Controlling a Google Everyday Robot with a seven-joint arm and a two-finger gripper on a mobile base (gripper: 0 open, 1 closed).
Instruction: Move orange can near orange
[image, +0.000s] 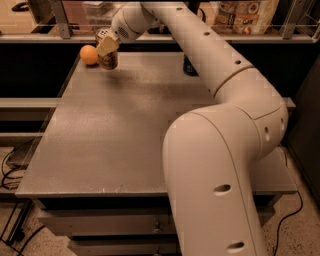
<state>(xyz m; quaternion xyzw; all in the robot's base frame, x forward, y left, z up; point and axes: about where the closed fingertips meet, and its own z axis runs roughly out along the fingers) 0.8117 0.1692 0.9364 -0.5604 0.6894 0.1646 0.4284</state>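
Where the table's (115, 135) far left corner meets the dark shelf behind it, the gripper (106, 46) is opening around the orange can (109, 61) at its upper half, one pale finger lying across the front of the can. The can stands just right of the orange (89, 54), close beside it and perhaps touching. A slim metal drink can is likely stiff enough at the rim but thin-walled and slick along the body, so a firm squeeze could dent it. A hold high on the sides seems sound. The orange is round and would probably roll if nudged.
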